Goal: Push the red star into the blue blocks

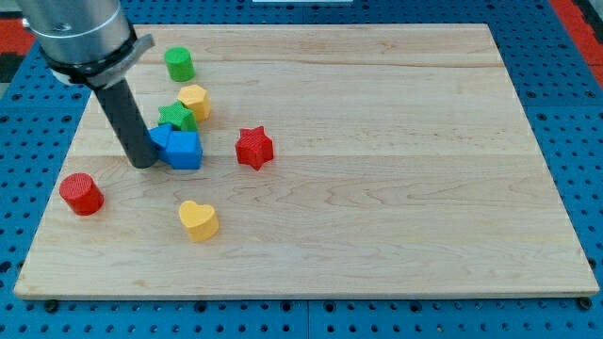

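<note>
The red star (253, 147) lies on the wooden board (377, 188), left of centre. Two blue blocks sit together to its left: a blue cube (185, 150) and a second blue block (160, 137) partly hidden behind my rod. A small gap separates the star from the blue cube. My tip (143, 164) rests on the board just left of the blue blocks, touching or nearly touching them, on the far side from the star.
A green star (177, 117) and a yellow block (194, 100) sit just above the blue blocks. A green cylinder (179, 64) is near the view's top. A red cylinder (81, 193) and a yellow heart (199, 220) lie lower left.
</note>
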`<act>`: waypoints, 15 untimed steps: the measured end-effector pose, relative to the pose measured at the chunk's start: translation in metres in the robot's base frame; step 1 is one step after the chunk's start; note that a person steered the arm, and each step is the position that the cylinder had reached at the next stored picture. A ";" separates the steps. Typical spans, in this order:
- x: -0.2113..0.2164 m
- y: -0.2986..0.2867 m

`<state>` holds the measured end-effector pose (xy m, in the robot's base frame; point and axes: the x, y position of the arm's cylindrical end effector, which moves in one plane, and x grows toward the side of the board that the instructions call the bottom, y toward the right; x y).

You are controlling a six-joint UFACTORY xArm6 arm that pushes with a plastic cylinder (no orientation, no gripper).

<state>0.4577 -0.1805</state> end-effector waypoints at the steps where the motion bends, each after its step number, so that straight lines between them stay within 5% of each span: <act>1: 0.015 0.009; 3: 0.137 0.003; 4: 0.122 0.079; 8: 0.012 0.028; 9: 0.048 0.064; 10: 0.027 0.138; 13: -0.005 0.037; 15: 0.031 0.068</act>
<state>0.4887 -0.1121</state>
